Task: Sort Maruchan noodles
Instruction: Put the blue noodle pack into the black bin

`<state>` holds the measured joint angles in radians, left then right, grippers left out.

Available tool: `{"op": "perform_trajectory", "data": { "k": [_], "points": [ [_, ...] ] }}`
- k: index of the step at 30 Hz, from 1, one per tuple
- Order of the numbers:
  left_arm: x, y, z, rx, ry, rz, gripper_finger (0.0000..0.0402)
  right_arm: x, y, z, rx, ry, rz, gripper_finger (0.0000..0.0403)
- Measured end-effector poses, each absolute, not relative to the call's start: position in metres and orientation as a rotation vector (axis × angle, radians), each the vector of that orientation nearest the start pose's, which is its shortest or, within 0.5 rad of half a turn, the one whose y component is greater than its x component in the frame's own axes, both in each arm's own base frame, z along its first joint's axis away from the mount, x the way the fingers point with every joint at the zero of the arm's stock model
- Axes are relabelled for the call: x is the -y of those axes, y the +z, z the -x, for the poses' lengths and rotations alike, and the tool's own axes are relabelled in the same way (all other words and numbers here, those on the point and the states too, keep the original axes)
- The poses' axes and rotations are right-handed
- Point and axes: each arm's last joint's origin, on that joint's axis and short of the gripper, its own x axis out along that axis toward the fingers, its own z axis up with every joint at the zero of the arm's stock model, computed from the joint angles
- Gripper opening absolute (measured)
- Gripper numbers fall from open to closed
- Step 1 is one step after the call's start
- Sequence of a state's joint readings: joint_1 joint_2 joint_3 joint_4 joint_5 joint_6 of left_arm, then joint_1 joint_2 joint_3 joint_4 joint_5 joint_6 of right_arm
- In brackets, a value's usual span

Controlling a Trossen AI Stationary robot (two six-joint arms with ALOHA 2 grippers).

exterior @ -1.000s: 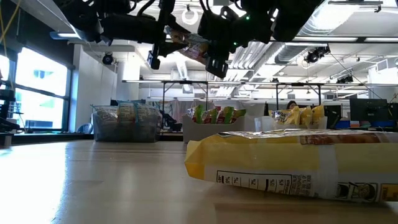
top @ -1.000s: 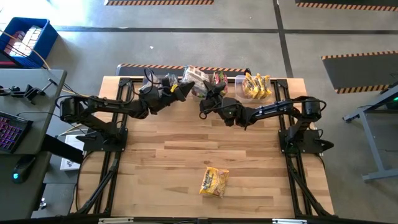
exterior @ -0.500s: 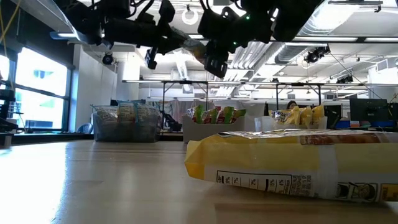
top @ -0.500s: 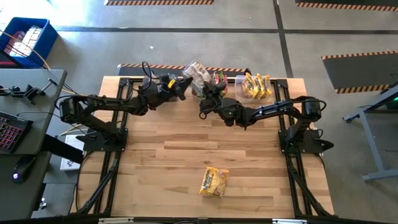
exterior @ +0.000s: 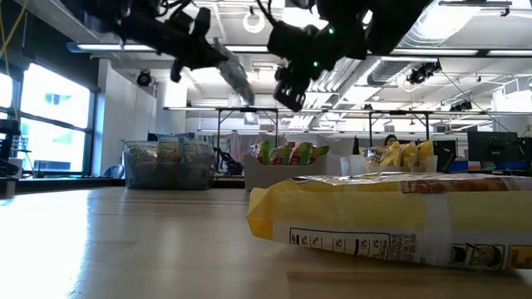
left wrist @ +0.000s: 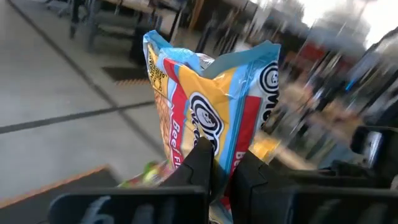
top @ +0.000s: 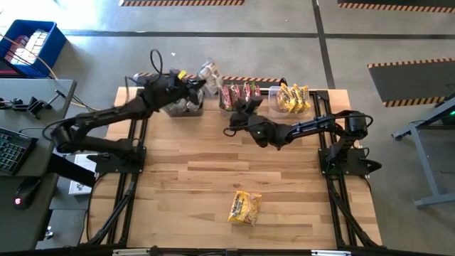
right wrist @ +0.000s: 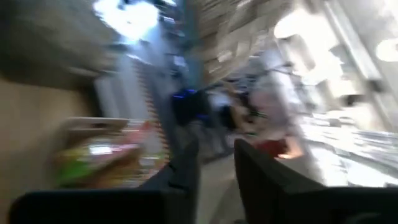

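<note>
The left arm stretches to the far left bin, its left gripper pinched tight on a Maruchan noodle packet held high above it, while the right gripper, slightly parted and empty, hangs near the middle bin.

Glossy crinkled plastic packet, matt wooden table
</note>
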<state>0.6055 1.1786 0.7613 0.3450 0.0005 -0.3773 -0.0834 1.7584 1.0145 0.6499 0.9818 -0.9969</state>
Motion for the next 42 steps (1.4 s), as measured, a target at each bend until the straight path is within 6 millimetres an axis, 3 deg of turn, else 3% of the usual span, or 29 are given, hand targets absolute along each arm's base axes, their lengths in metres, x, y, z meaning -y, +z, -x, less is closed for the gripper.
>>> {"op": "perform_trajectory", "data": {
  "k": [5,10,16,22,29,36,42],
  "points": [
    [-0.146,0.333,-0.194,-0.222,0.660,0.312,0.0006,0.052,0.210,-0.372,-0.581,-0.632,0.696,0.0011],
    [-0.141,0.363,-0.172,-0.510,0.693,0.323,0.0006,0.045,0.202,-0.374,-0.514,-0.403,0.462,0.0014],
    [-0.147,0.376,-0.158,-0.725,0.774,0.327,0.0006,0.037,0.189,-0.365,-0.415,-0.274,0.329,0.0004],
    [-0.170,0.365,-0.159,-0.908,0.792,0.346,0.0006,0.035,0.176,-0.342,-0.260,-0.259,0.243,0.0001],
    [-0.210,0.345,-0.163,-1.062,0.766,0.357,0.0006,0.033,0.180,-0.322,-0.189,-0.268,0.240,0.0000],
    [-0.247,0.329,-0.162,-1.057,0.674,0.483,0.0006,0.033,0.184,-0.320,-0.191,-0.265,0.247,0.0000],
    [-0.260,0.314,-0.154,-1.081,0.578,0.619,0.0006,0.033,0.183,-0.320,-0.203,-0.264,0.248,0.0000]
  ]
}}
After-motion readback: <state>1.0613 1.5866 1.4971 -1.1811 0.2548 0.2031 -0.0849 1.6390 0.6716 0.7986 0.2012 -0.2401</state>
